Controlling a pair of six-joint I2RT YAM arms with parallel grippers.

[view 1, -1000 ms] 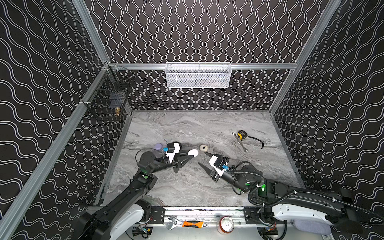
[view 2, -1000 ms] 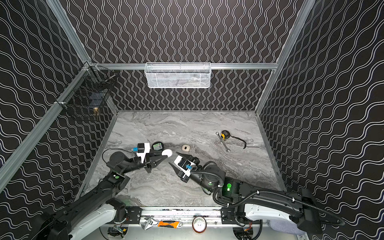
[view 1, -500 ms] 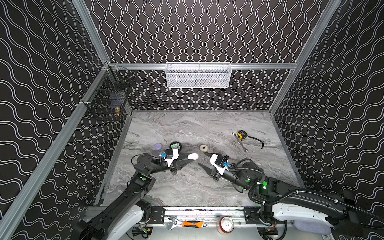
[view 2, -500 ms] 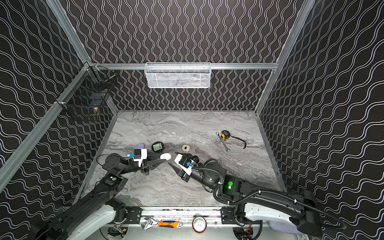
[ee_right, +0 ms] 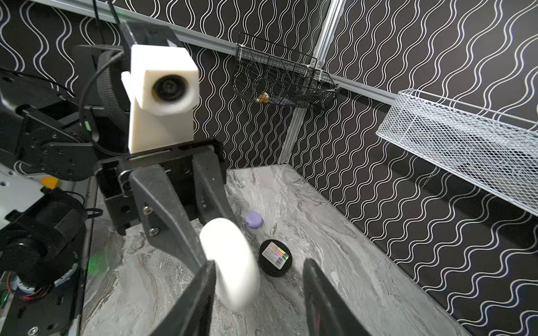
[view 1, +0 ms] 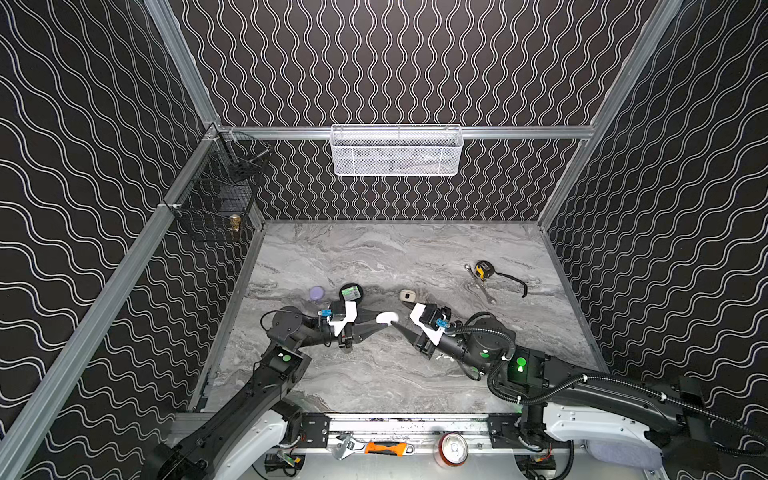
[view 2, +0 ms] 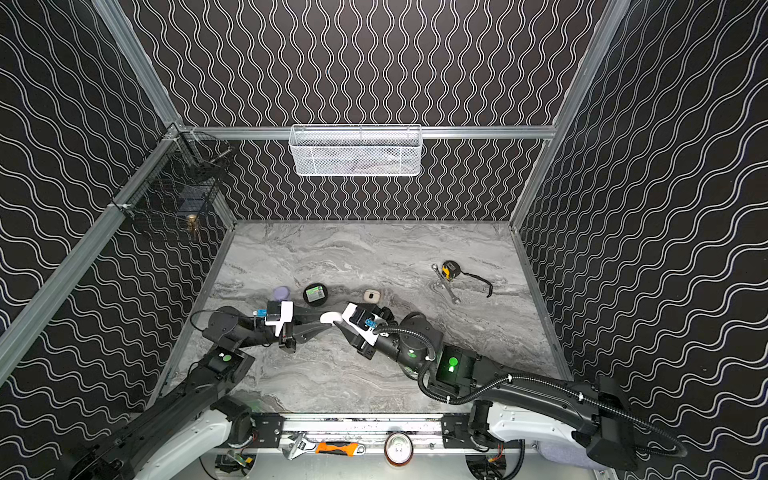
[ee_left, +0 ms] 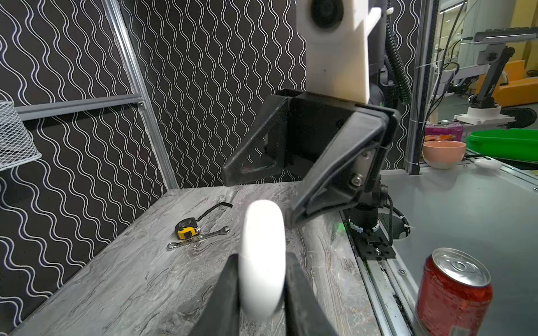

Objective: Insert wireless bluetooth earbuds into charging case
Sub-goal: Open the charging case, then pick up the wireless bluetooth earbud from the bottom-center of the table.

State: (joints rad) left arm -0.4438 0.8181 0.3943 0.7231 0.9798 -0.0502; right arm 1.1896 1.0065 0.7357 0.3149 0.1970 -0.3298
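My left gripper [view 1: 385, 319] [ee_left: 262, 257] is shut on a closed white oval charging case [view 1: 387, 318] [view 2: 331, 317] [ee_left: 262, 256], held on edge above the table. My right gripper [view 1: 400, 321] [ee_right: 259, 263] faces it from the right and stands open. The white case [ee_right: 230, 261] sits just inside its jaws, close against one finger [ee_right: 201, 288]; the other finger [ee_right: 317, 291] stands well apart. I cannot make out the wireless bluetooth earbuds in any view.
Behind the grippers lie a lilac case [view 1: 317, 293] [ee_right: 254, 219], a black round case with a label [view 1: 351, 292] [ee_right: 275, 257] and a cream case [view 1: 407, 296]. A tape measure [view 1: 483, 270] and a wrench [view 1: 484, 291] lie at the back right. A red can [ee_left: 454, 291] stands past the front edge.
My left gripper drew the white case slightly toward the front, uncovering the black and lilac cases. My right gripper moved left until its jaws reached the case.
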